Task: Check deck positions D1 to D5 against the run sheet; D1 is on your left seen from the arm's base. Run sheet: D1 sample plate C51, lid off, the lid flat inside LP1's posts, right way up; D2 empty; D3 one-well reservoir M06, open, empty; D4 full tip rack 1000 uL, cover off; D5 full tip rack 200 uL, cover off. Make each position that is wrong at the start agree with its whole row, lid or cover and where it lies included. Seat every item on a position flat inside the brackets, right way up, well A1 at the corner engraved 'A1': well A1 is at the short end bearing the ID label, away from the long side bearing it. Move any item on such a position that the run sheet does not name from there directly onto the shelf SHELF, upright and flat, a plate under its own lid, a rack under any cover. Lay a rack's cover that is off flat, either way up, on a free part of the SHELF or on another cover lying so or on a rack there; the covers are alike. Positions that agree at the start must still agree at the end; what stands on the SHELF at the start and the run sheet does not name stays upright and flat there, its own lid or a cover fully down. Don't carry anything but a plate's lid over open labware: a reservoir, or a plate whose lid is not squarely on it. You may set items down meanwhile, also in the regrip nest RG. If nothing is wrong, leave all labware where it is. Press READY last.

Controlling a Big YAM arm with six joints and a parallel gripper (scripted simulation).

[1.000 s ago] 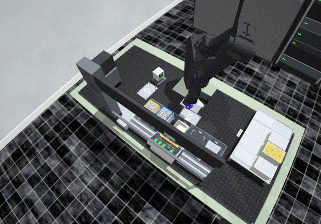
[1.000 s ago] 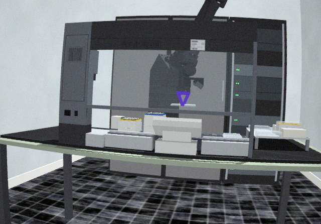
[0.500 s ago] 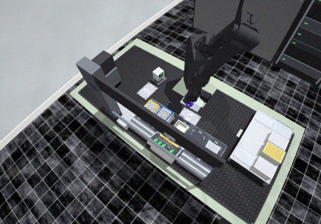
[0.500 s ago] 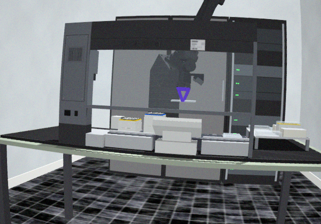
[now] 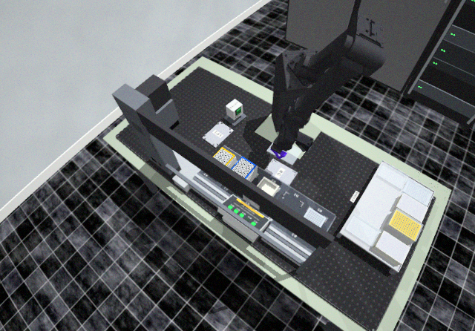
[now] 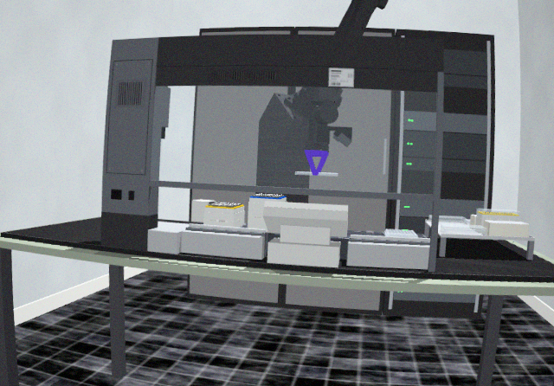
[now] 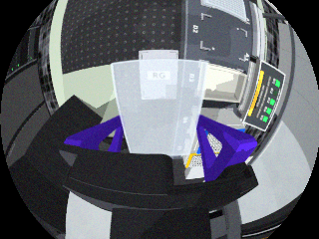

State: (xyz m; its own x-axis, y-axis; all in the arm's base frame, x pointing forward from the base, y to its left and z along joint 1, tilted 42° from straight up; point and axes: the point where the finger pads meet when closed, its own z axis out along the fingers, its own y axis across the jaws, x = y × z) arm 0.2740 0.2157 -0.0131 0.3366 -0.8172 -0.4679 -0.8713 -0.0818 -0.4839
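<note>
The hand (image 6: 315,170) is hanging above the deck with its purple fingers clenched on a thin, translucent plate lid (image 7: 159,110), which is lying flat and level between them, well above the labware in the exterior view. In the wrist view the lid is stretching from the fingers toward 12 o'clock, and the grey regrip nest (image 5: 280,172) marked RG is showing through it, directly below. In the top view the nest is sitting just at 6 o'clock of the hand; the open reservoir (image 5: 267,186) is lying at 7 o'clock of the nest, and the blue-edged tip rack (image 5: 243,167) and yellow-edged tip rack (image 5: 223,156) are standing side by side at 9 o'clock of the hand. An uncovered sample plate (image 5: 315,217) is resting on the deck at about 5 o'clock. The white shelf (image 5: 369,205) with a yellow rack (image 5: 404,224) is standing farther toward 4 o'clock. Everything is sitting on a dark perforated desk (image 5: 337,166) with a pale green rim, over a black tiled floor (image 5: 76,266), with grey cabinets (image 5: 326,9) behind the arm.
</note>
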